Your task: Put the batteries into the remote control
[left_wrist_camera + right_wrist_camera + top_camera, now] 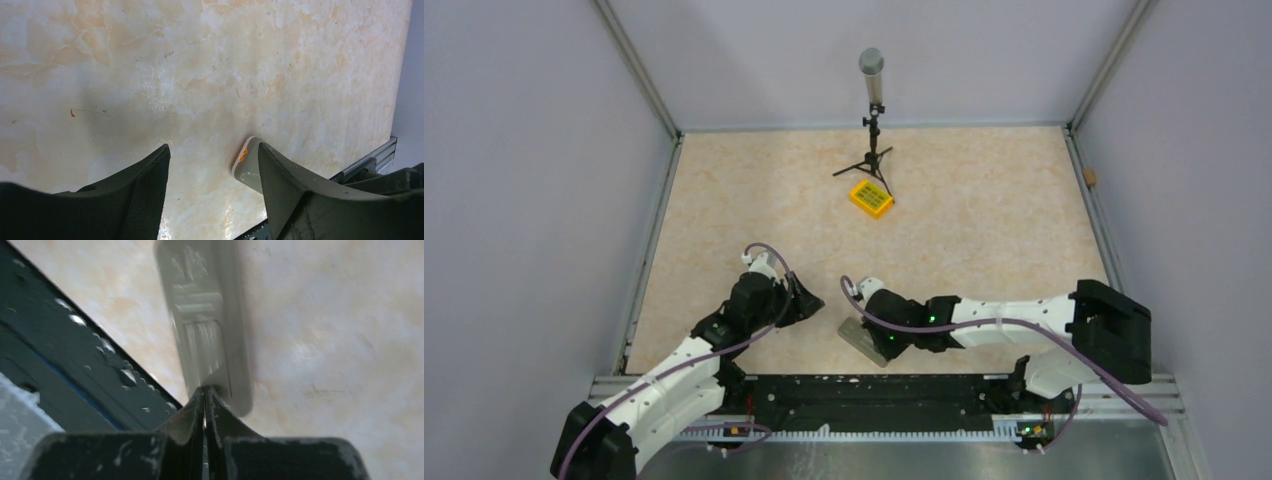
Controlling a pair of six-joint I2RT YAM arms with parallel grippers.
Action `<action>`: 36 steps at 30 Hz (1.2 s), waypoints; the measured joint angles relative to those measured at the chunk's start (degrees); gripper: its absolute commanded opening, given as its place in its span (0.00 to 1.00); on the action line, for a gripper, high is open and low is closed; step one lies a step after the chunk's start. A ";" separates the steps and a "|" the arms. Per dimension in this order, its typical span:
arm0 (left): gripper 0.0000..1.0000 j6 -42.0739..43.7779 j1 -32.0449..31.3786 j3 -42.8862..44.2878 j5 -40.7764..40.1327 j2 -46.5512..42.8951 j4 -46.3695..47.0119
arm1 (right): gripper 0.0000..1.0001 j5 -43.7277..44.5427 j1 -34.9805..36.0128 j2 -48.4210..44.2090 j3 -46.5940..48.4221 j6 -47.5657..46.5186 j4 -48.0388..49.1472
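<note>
Closest to us, in the right wrist view, the right gripper (pixel 205 392) has its two fingers pressed flat together, with nothing between them. Their tips seem to rest on the remote control (pixel 207 335), at the near end of its ribbed lid (pixel 200 347). The view is smeared, so we cannot be sure of the contact.

We see the remote lying back-up on the table (pixel 984 220), its plain grey-white side facing us. The lid appears to be in place, and no open compartment shows.

Just left of the remote, the left gripper (pixel 212 150) hovers over bare tabletop. Its fingers stand partly apart and grasp nothing. One rounded end of the remote, with two small orange marks, peeks out beside one of its fingers.

We find no batteries in any view, neither beside the remote nor in either gripper. Well beyond the remote, toward the far wall, sit a yellow box (pixel 871 198) and a microphone stand (pixel 872 120).

We judge the task to be near its end. The step in hand looks like pressing the lid shut with the closed fingertips. Almost nothing is left: pressing the lid fully down and drawing back.
</note>
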 measured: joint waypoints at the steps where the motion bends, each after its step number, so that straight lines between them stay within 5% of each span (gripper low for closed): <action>1: 0.66 0.00 0.02 0.00 -0.02 0.02 0.00 | 0.00 -0.37 0.00 1.27 -0.79 0.33 0.72; 6: 0.66 0.00 0.04 0.00 0.00 0.28 0.09 | 0.00 -2.62 -0.26 3.74 -1.11 1.92 7.87; 27: 0.66 -0.02 0.04 0.00 0.85 0.94 0.59 | 0.04 5.55 -0.07 -8.48 -1.36 2.08 -4.15; 36: 0.63 -0.09 0.04 -0.04 7.45 6.95 3.78 | 0.10 7.67 -0.07 -8.85 -1.46 3.19 -6.86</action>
